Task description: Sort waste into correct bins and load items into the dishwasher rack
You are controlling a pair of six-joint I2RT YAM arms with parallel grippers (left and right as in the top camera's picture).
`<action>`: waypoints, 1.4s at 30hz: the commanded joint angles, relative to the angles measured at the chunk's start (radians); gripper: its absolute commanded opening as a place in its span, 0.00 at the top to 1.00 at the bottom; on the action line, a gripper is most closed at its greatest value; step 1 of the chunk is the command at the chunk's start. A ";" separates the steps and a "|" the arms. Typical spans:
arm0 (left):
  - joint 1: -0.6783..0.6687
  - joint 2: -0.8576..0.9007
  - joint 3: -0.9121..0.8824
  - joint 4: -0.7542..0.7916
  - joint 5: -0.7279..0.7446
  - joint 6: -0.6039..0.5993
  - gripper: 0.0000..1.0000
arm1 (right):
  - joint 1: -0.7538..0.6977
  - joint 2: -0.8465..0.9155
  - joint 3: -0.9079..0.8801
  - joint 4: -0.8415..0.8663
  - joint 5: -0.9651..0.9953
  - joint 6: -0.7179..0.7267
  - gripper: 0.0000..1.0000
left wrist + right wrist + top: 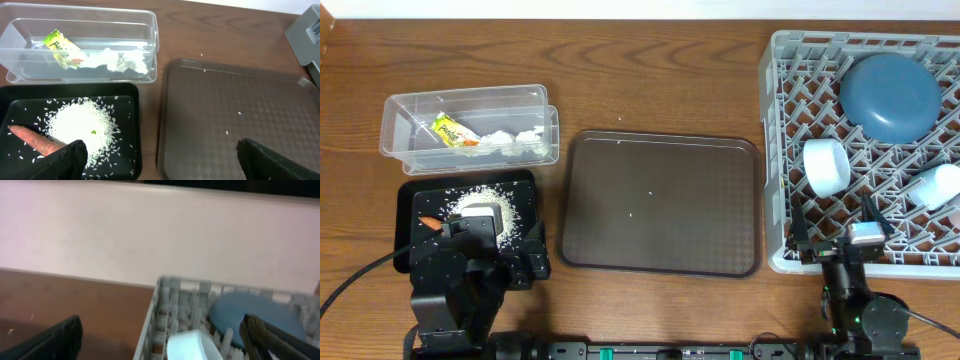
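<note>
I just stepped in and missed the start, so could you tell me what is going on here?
Two robot arms are sorting waste and loading dishes. The wrapper and paper wads lie in the clear tub, rice and a carrot piece in the black tray. A blue dish and two white cups sit in the rack. The left gripper and right gripper are open, holding nothing.

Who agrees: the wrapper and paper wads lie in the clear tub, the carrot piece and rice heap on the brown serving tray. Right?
No. The carrot piece and rice heap lie in the black tray, not on the brown serving tray; the left wrist view shows it. The wrapper and paper wads lie in the clear tub.
</note>
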 commanded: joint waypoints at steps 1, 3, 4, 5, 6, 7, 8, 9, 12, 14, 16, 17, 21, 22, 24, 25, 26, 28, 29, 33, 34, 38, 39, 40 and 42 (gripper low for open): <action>0.002 -0.003 -0.006 0.003 0.006 0.013 0.03 | 0.015 -0.007 -0.047 0.030 0.013 -0.009 0.01; 0.002 -0.003 -0.006 0.003 0.006 0.013 0.03 | 0.015 -0.007 -0.046 0.029 0.014 -0.021 0.01; 0.002 -0.003 -0.006 0.003 0.006 0.013 0.03 | 0.015 -0.007 -0.046 0.022 0.014 -0.030 0.01; 0.002 -0.003 -0.006 0.003 0.006 0.014 0.03 | 0.015 -0.007 -0.046 0.006 0.013 -0.046 0.01; 0.002 -0.003 -0.006 0.003 0.006 0.013 0.02 | 0.015 -0.007 -0.046 -0.031 0.013 -0.046 0.01; 0.002 -0.003 -0.006 0.003 0.006 0.013 0.02 | 0.015 -0.007 -0.046 -0.068 0.013 -0.046 0.01; 0.002 -0.003 -0.006 0.003 0.006 0.013 0.02 | 0.015 -0.007 -0.046 -0.119 0.002 -0.045 0.01; 0.002 -0.003 -0.006 0.003 0.006 0.014 0.02 | 0.015 -0.007 -0.046 -0.156 -0.006 -0.045 0.01; 0.002 -0.003 -0.006 0.003 0.006 0.013 0.02 | 0.016 -0.007 -0.046 -0.164 -0.006 -0.034 0.01; 0.002 -0.003 -0.006 0.003 0.006 0.014 0.02 | 0.016 -0.007 -0.046 -0.163 -0.005 -0.034 0.01; 0.002 -0.003 -0.006 0.003 0.006 0.013 0.02 | 0.016 -0.007 -0.046 -0.163 -0.005 -0.034 0.01; 0.002 -0.003 -0.006 0.003 0.006 0.014 0.02 | 0.016 -0.006 -0.046 -0.163 -0.005 -0.034 0.01; 0.002 -0.003 -0.006 0.003 0.006 0.014 0.02 | 0.016 -0.006 -0.046 -0.163 -0.005 -0.034 0.01; 0.002 -0.003 -0.006 0.003 0.006 0.014 0.02 | 0.016 -0.006 -0.046 -0.163 -0.005 -0.034 0.01; 0.002 -0.003 -0.006 0.003 0.006 0.013 0.02 | 0.016 -0.006 -0.046 -0.163 -0.005 -0.034 0.01; 0.002 -0.003 -0.006 0.003 0.006 0.013 0.02 | 0.016 -0.006 -0.046 -0.163 -0.005 -0.034 0.01; 0.002 -0.003 -0.006 0.003 0.006 0.013 0.02 | 0.016 -0.006 -0.046 -0.163 -0.005 -0.034 0.01; 0.002 -0.003 -0.006 0.003 0.006 0.014 0.02 | 0.016 -0.006 -0.046 -0.163 -0.005 -0.034 0.01; 0.002 -0.003 -0.006 0.003 0.006 0.013 0.02 | 0.016 -0.006 -0.046 -0.163 -0.005 -0.034 0.01; 0.002 -0.003 -0.006 0.003 0.006 0.014 0.02 | 0.016 -0.006 -0.046 -0.163 -0.005 -0.034 0.01; 0.002 -0.003 -0.006 0.003 0.006 0.013 0.02 | 0.016 -0.006 -0.046 -0.163 -0.005 -0.034 0.01; 0.002 -0.003 -0.006 0.003 0.006 0.013 0.02 | 0.016 -0.006 -0.046 -0.163 -0.005 -0.034 0.01; 0.002 -0.003 -0.006 0.003 0.006 0.013 0.02 | 0.016 -0.006 -0.046 -0.163 -0.005 -0.034 0.01; 0.002 -0.003 -0.006 0.003 0.006 0.013 0.02 | 0.016 -0.006 -0.046 -0.163 -0.005 -0.034 0.01; 0.002 -0.003 -0.006 0.003 0.006 0.013 0.02 | 0.016 -0.006 -0.046 -0.163 -0.005 -0.034 0.01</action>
